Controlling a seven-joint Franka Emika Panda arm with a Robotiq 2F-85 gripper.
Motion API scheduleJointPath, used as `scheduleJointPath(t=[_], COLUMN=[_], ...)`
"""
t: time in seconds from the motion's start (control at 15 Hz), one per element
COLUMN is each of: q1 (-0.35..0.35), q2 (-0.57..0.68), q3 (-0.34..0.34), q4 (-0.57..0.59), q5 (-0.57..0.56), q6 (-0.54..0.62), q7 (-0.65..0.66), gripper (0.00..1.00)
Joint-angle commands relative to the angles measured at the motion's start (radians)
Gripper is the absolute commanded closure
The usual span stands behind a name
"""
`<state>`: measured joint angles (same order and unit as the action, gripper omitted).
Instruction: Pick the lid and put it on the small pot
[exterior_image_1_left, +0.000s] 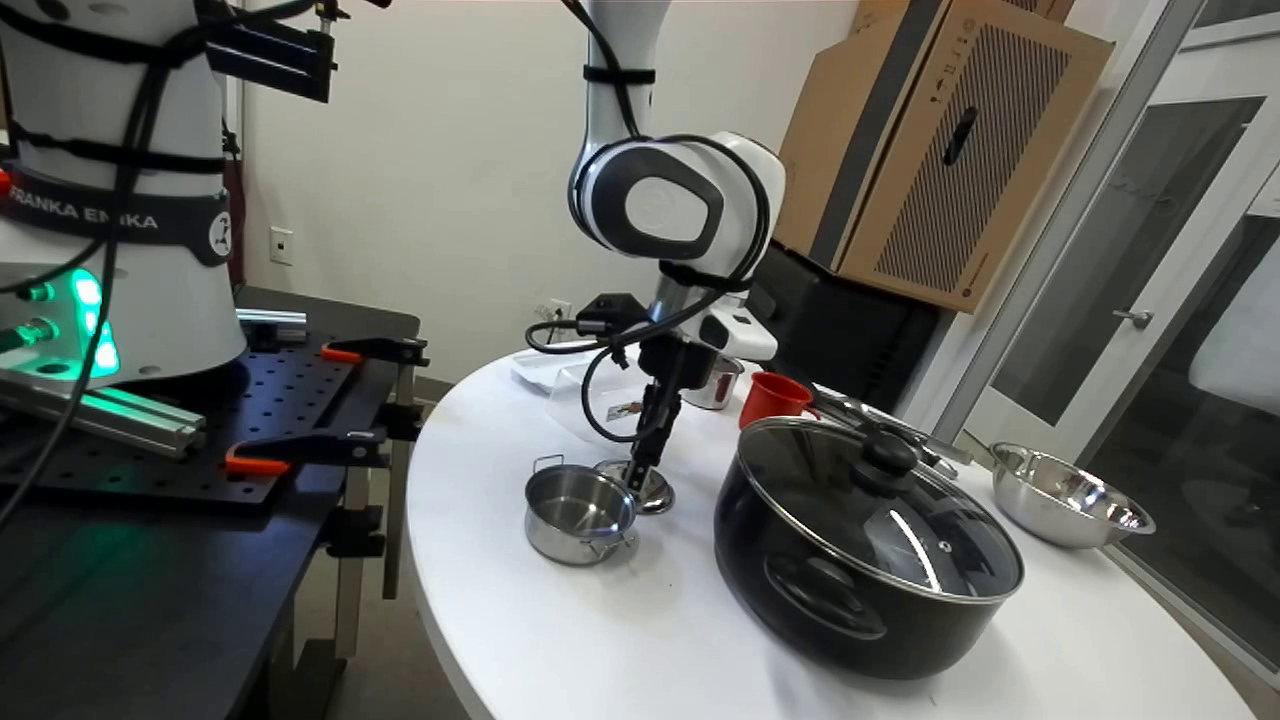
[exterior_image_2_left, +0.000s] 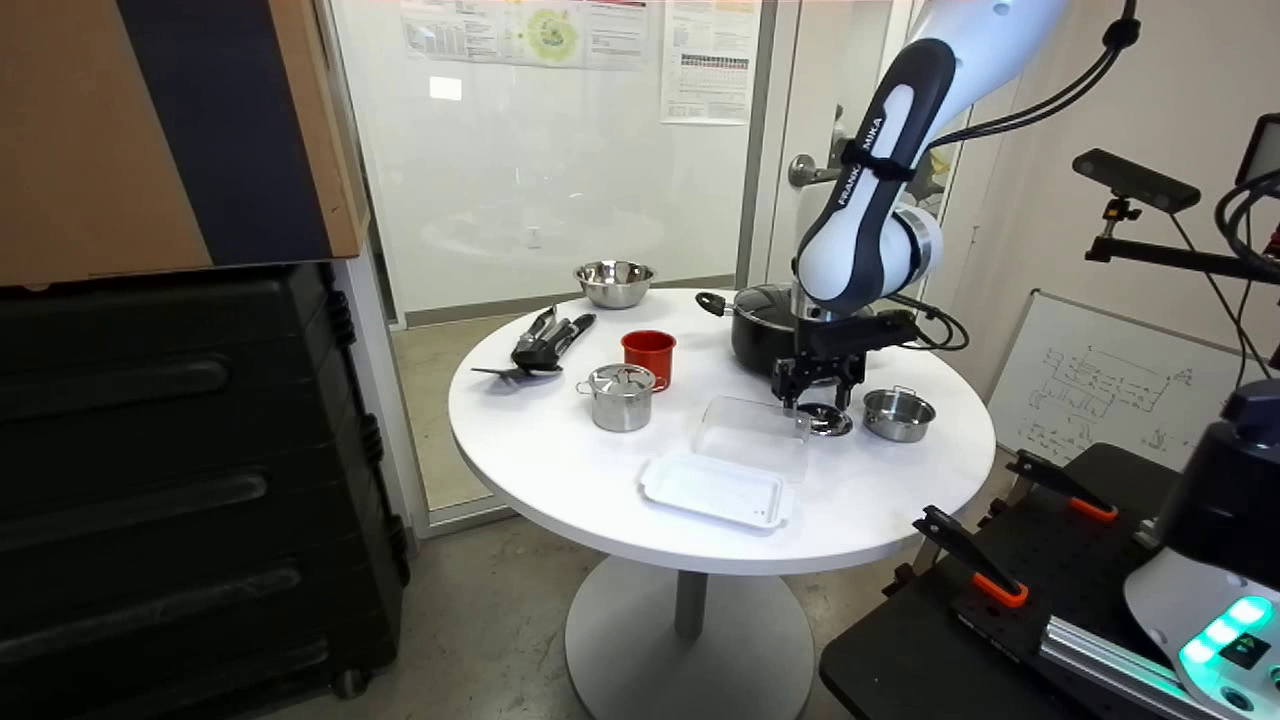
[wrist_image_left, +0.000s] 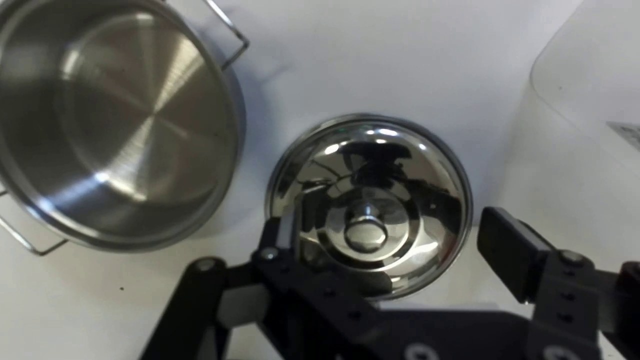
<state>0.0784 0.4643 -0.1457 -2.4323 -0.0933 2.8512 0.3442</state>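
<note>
The small round shiny steel lid (wrist_image_left: 372, 220) lies knob up on the white table, and shows in both exterior views (exterior_image_1_left: 657, 496) (exterior_image_2_left: 832, 421). The small steel pot (wrist_image_left: 150, 107) stands uncovered and upright beside the lid, and shows in both exterior views (exterior_image_1_left: 575, 540) (exterior_image_2_left: 897, 420). My gripper (wrist_image_left: 395, 237) is open, pointing down over the lid. In the wrist view, one finger overlaps the lid's left part and the other is just beyond its right edge. The knob lies between the fingers, apart from both. The gripper also shows in both exterior views (exterior_image_1_left: 637, 474) (exterior_image_2_left: 817, 398).
A large black pot (exterior_image_1_left: 830, 600) with a glass lid stands near the gripper. A clear plastic container (exterior_image_2_left: 750, 435) and a white tray (exterior_image_2_left: 715, 490) lie near the lid. A red mug (exterior_image_2_left: 649, 352), lidded steel pot (exterior_image_2_left: 621, 405), utensils (exterior_image_2_left: 545, 345) and steel bowl (exterior_image_2_left: 614, 290) stand farther off.
</note>
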Motion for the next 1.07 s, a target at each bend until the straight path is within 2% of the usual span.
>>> scheduleJointPath(t=[0.0, 0.47, 0.53, 0.73, 1.0], q1=[-0.019, -0.037, -0.039, -0.043, -0.090], q2=[-0.043, -0.072, -0.075, -0.080, -0.159], q3=[0.019, 0.025, 0.026, 0.029, 0.072], q4=[-0.048, -0.065, -0.067, -0.073, -0.115], q5=[0.046, 0.067, 0.067, 0.065, 0.088], q6=[0.033, 0.039, 0.038, 0.040, 0.025], q7=[-0.055, -0.082, -0.084, -0.095, -0.171], gripper=[0.41, 0.95, 0.99, 0.95, 0.95])
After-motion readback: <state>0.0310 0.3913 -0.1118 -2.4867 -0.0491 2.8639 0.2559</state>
